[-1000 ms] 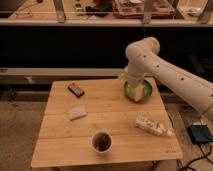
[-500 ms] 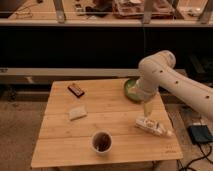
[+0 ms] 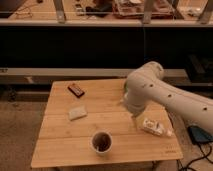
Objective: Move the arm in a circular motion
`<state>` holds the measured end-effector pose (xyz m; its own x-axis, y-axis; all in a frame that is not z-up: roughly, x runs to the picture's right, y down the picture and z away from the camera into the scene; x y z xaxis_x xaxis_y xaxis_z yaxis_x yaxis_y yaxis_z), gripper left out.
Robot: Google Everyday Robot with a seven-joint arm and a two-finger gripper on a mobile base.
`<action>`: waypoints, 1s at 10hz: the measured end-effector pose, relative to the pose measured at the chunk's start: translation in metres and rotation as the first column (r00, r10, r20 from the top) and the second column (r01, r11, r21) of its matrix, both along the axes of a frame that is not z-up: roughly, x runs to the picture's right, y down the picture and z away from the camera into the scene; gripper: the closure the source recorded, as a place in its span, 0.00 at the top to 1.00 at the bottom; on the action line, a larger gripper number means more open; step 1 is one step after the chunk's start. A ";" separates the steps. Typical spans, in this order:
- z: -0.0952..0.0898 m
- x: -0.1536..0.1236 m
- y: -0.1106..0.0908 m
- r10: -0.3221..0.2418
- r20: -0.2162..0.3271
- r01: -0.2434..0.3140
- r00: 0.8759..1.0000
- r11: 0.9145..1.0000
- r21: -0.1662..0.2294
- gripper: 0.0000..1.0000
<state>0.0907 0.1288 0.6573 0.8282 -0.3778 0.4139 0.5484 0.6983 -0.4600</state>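
Note:
The cream-white arm with small dark dots reaches in from the lower right over the wooden table. Its bulbous elbow hangs above the table's back right part. From the elbow a short segment drops to a slim pale tip, the gripper. The gripper hangs well above the tabletop, left of a white packet, and holds nothing that I can see.
On the table are a dark bar at the back left, a pale flat pad in the middle left and a cup near the front edge. A blue object lies on the floor at the right. Dark shelving runs behind the table.
The elbow has swung left and toward the table's front. It now covers the green bowl that showed at the back right. The tip has moved left of the white packet.

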 end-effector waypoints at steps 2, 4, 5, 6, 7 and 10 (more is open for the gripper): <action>0.001 -0.054 0.014 -0.054 0.115 0.056 0.992 0.998 -0.016 0.80; 0.007 -0.110 0.008 -0.127 0.237 0.130 0.963 0.992 0.001 0.80; 0.011 -0.129 0.004 -0.156 0.273 0.158 0.949 0.987 0.013 0.80; 0.015 -0.148 0.001 -0.188 0.310 0.191 0.932 0.981 0.022 0.80; 0.023 -0.163 -0.004 -0.213 0.338 0.216 0.917 0.976 0.029 0.80; 0.058 -0.171 -0.053 -0.256 0.330 0.242 0.909 0.967 0.082 0.80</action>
